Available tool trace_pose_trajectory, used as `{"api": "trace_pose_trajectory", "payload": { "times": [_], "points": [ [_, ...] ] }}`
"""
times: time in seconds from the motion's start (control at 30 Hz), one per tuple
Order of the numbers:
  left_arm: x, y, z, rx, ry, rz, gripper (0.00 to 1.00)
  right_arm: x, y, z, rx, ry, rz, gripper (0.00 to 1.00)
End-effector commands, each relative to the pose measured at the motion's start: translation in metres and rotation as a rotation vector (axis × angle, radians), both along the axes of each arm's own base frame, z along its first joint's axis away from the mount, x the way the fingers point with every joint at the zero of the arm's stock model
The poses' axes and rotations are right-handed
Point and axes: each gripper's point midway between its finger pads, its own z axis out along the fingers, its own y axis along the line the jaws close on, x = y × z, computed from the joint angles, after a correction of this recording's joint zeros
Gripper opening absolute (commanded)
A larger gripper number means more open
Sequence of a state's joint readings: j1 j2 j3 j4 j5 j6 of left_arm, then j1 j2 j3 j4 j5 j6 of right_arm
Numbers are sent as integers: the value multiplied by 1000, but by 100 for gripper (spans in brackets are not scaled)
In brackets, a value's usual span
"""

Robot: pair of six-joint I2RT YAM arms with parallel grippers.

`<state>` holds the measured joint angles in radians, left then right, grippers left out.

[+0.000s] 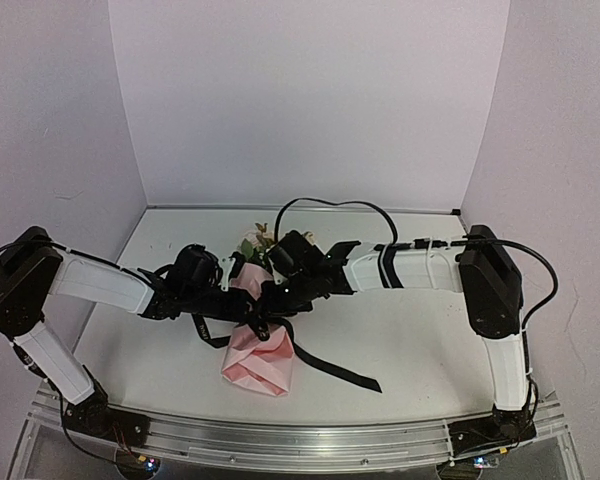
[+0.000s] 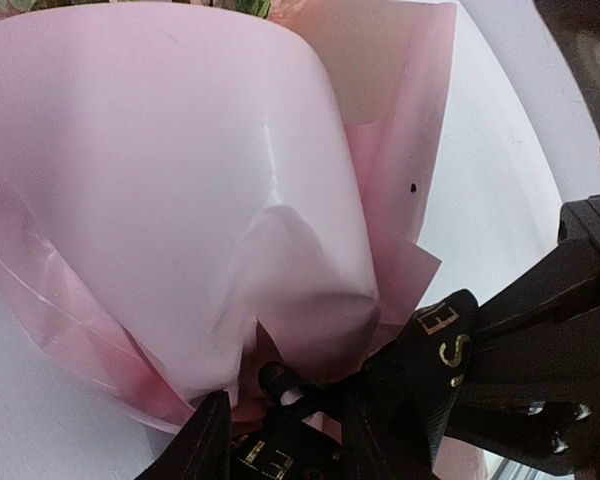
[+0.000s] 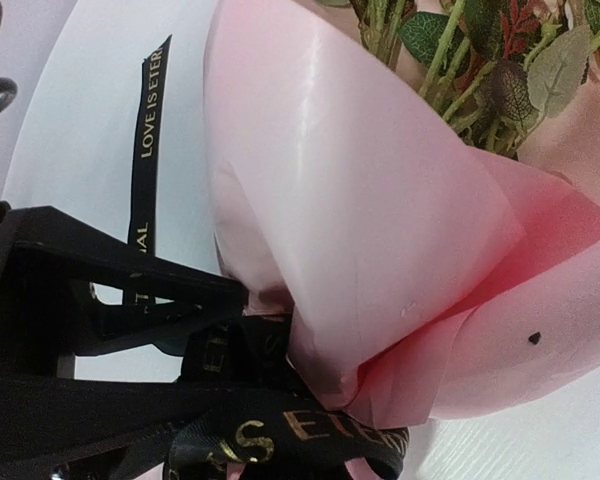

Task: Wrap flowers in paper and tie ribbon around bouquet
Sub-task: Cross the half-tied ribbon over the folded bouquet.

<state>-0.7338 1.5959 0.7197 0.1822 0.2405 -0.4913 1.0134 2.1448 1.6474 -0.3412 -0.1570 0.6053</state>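
- The step in hand looks like the tying. The ribbon (image 3: 148,110) runs round the narrow waist of the bouquet (image 1: 258,350), and both arms meet there.
- The right gripper (image 3: 242,318) has its fingers pressed together, pinching the ribbon just beside the gathered neck of the paper.
- The left gripper (image 2: 280,445) straddles the knot with its fingers part-spread. Ribbon fills the gap, so I cannot tell whether it grips or merely brackets it.
- To do this well, draw the two ends apart evenly and level with the table (image 1: 420,340), so the knot tightens at the waist without lifting the bundle.
- Pull on ribbon alone; a finger catching the thin sheet would likely crush or tear it.
- The bouquet lies on its side at mid-table between the arms, blooms pointing away from the bases.
- The paper (image 2: 180,200) is glossy pale pink, rolled into a cone and creased where it is gathered.
- The flowers (image 3: 460,70) show green stems and leaves at the cone's mouth.
- The ribbon is black with gold lettering, and one loose tail trails toward the right arm's side.
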Motion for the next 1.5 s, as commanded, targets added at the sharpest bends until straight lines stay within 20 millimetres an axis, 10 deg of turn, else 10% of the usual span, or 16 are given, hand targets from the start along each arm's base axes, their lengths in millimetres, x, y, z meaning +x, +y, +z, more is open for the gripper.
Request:
{"api": "trace_pose_trajectory", "payload": {
  "times": [0.0,0.43,0.67,1.13,1.47],
  "points": [
    [13,-15,27,-69,-78,-27,39,-8,5,28,52,-49,102,2],
    [14,-18,20,-60,-51,-32,24,-7,19,40,109,-38,171,2],
    [21,-13,24,-42,-76,12,0,-2,16,43,96,-55,145,8],
    [26,3,54,-85,-166,103,0,-12,-12,63,81,-51,82,43],
    [22,-3,43,-116,-114,91,0,-29,-33,80,3,-137,93,46]
  ]
}}
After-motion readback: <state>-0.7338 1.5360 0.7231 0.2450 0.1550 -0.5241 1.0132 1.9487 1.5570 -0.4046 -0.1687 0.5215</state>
